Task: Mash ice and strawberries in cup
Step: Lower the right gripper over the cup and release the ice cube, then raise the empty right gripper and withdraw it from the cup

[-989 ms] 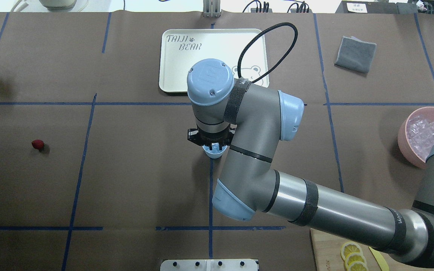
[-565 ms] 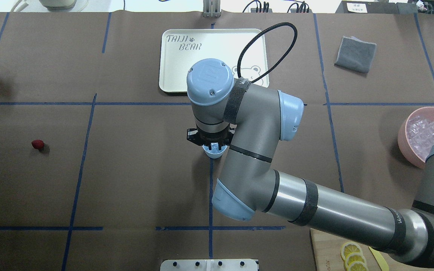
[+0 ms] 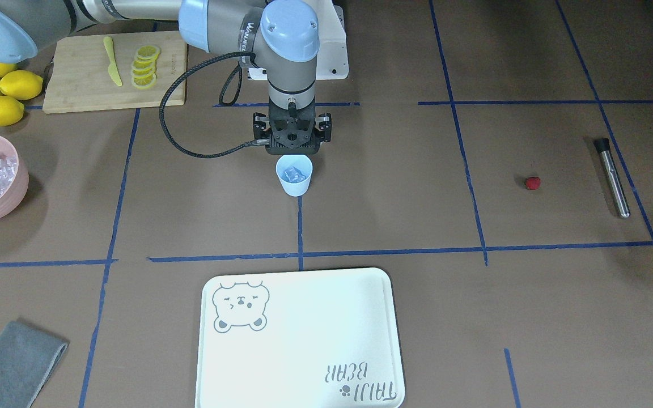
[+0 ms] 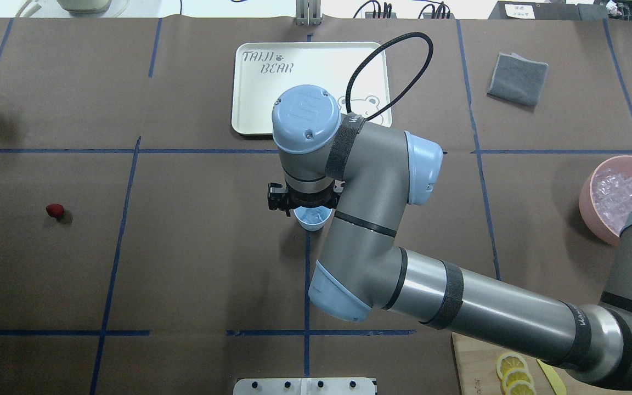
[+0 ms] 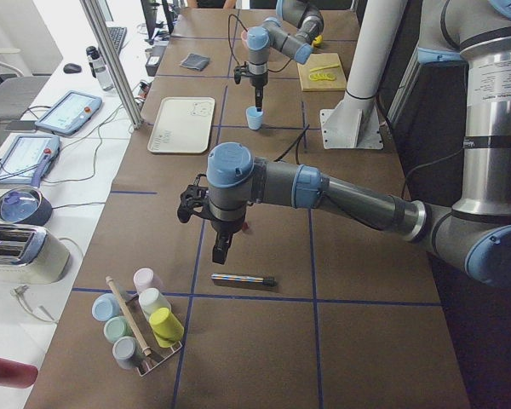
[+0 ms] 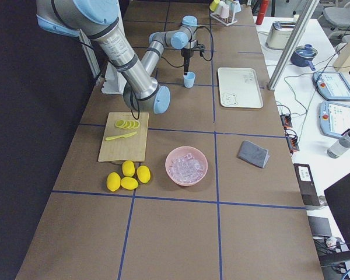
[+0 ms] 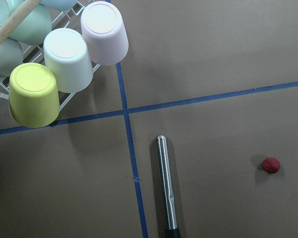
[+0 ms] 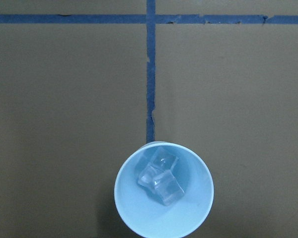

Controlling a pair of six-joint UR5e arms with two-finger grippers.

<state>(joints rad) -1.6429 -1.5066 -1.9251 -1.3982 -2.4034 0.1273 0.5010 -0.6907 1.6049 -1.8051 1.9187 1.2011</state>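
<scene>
The pale-blue cup [image 3: 294, 174] stands at the table's middle on a blue tape line, and up to three clear ice cubes [image 8: 160, 176] lie in it. My right gripper [image 3: 292, 148] hangs open straight above the cup [image 4: 311, 218], holding nothing. The tiny red strawberry [image 3: 533, 182] lies alone on the brown mat far toward my left side, also seen as the strawberry [image 7: 271, 165] in the left wrist view. My left gripper [image 5: 220, 253] hovers above that area; I cannot tell whether it is open or shut.
A metal muddler [image 3: 613, 177] lies beyond the strawberry. A pink bowl [image 3: 17, 187] of ice sits at my right. Nearby are a cutting board [image 3: 77, 85] with lemon slices, whole lemons [image 3: 0, 90], a white tray [image 3: 304, 340], a grey cloth [image 3: 15, 362] and racked cups [image 7: 64, 59].
The right gripper's jaws have spread wider over the cup. The pale piece seen between its fingers earlier is gone, and more of the cup's inside shows.
</scene>
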